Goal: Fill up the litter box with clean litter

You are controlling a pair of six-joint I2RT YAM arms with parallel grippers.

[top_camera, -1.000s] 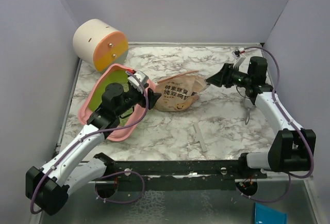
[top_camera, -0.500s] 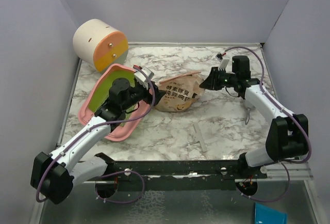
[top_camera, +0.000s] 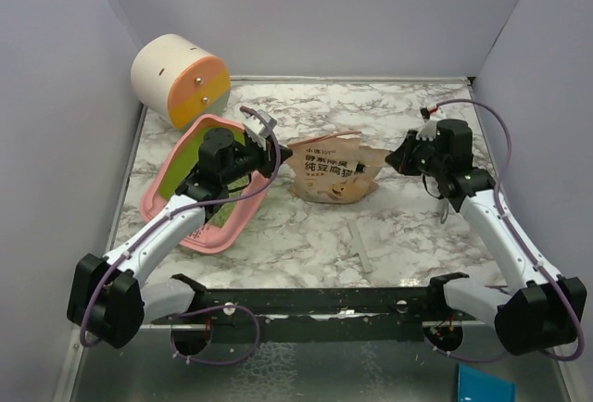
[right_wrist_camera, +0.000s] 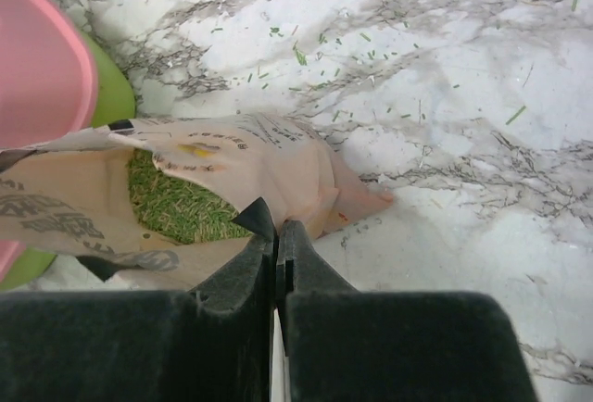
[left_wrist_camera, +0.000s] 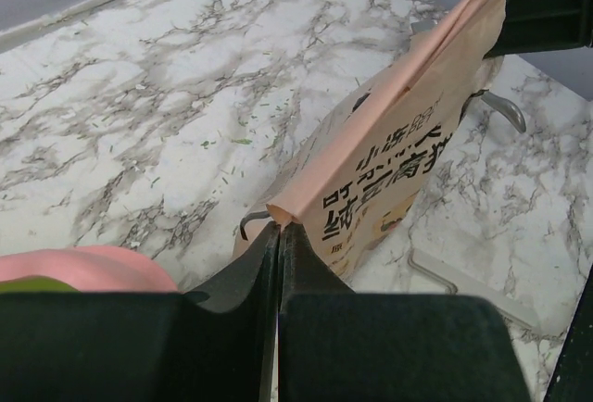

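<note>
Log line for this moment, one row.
left gripper: shut on bag edge | right gripper: shut on bag | litter: inside bag | litter box: no litter seen

I get even, soft light from above in the top view. Shadows on the table point(top_camera: 398, 226) are faint and diffuse, and the bottom strip of the frame is dimmer. Left wrist: the left gripper point(left_wrist_camera: 278, 232) is a dark, soft-focus mass along the bottom, but print on the paper bag point(left_wrist_camera: 398, 170) is sharp. Right wrist: the right gripper point(right_wrist_camera: 276, 231) is equally dark and blurred, the marble at upper right is nearly washed out, and the clean litter point(right_wrist_camera: 171, 203) is crisp.
</note>
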